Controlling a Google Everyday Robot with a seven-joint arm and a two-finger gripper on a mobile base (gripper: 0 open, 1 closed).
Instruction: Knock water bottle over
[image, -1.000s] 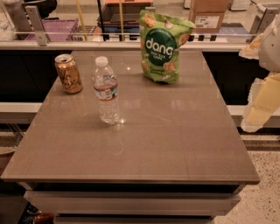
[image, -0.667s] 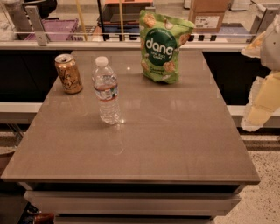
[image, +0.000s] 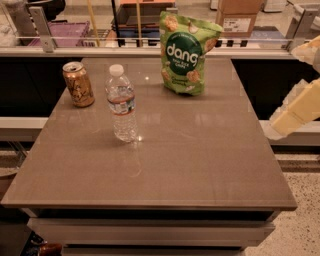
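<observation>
The water bottle stands upright on the left half of the brown table. It is clear and ribbed, with a white cap and a narrow red-brown and blue-white label. My gripper shows only as pale cream arm parts at the right edge of the view, beyond the table's right side and far from the bottle. It touches nothing on the table.
A gold drink can stands to the left of and behind the bottle. A green "dang" snack bag stands upright at the back centre. A railing and boxes lie behind the table. The floor shows at the right.
The pale arm parts at the right edge have turned, the lower one going up and to the left and the upper one to the right. The bottle, can and bag have not moved.
</observation>
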